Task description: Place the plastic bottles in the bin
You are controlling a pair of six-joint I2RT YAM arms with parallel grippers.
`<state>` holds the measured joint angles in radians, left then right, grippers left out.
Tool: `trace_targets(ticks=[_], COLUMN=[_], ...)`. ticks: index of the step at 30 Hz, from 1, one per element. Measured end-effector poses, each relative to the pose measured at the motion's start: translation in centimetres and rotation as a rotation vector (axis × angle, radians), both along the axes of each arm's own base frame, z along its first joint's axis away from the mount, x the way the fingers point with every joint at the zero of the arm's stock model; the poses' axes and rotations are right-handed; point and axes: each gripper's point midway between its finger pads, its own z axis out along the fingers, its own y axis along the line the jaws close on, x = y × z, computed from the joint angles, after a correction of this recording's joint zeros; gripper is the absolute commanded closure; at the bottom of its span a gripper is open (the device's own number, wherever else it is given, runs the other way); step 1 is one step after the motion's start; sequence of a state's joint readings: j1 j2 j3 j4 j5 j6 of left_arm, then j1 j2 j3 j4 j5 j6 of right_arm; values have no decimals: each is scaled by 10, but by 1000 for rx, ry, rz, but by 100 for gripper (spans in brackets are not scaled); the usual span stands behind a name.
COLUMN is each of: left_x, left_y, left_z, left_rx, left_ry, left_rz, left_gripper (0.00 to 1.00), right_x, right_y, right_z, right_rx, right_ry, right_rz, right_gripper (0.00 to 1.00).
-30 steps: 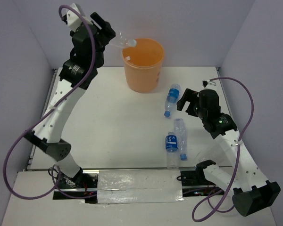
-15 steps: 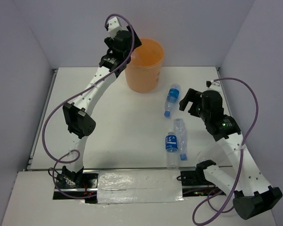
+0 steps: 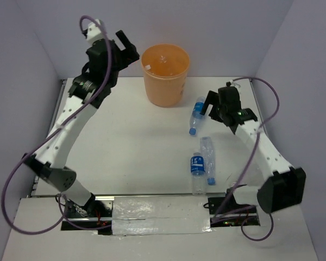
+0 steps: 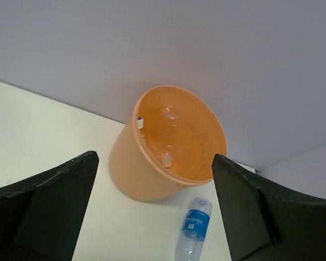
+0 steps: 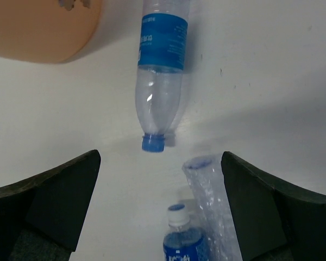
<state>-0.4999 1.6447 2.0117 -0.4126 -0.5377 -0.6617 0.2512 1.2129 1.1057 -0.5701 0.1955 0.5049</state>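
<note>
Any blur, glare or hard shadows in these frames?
Top external: moving arms and their cables blurred, the rest sharp, even light, only faint shadows. Left wrist: bin crisp, evenly lit inside, no glare. Right wrist: labelled bottle sharp, soft shadow beside it, one small highlight on the plastic.

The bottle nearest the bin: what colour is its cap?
Blue cap; best in right wrist view.

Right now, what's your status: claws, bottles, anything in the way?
Both claws open, empty. Left claw up beside the bin; right claw by a blue-labelled bottle, two more bottles closer in. Nothing seen blocking.
</note>
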Motion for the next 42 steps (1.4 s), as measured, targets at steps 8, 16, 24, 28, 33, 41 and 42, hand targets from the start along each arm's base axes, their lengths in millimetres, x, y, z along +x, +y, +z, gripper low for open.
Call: trace_targets(ticks=[8, 16, 24, 28, 33, 41, 42], left_x=[-75, -89, -94, -96, -98, -100, -101], left_y=[64, 72, 73, 75, 74, 70, 69], left_z=[-32, -92, -94, -89, -86, -86, -87], left_rx=[60, 106, 111, 112, 108, 100, 100], left_ry=[105, 286, 299, 302, 301, 312, 316], left_rz=[73, 81, 77, 76, 69, 42, 39], left_gripper=[1, 1, 1, 1, 1, 1, 1], right_x=[90, 115, 131, 131, 144, 148, 148], right_y=[19, 24, 21, 12, 9, 64, 72], right_z=[-71, -147, -152, -130, -11, 260, 276], right_rx=[29, 25, -5, -46, -50, -54, -52], right_ry=[183, 331, 321, 280, 42, -632, -674], right_rz=[18, -9, -19, -34, -38, 28, 28], right_gripper=[1, 14, 63, 62, 60, 58, 58])
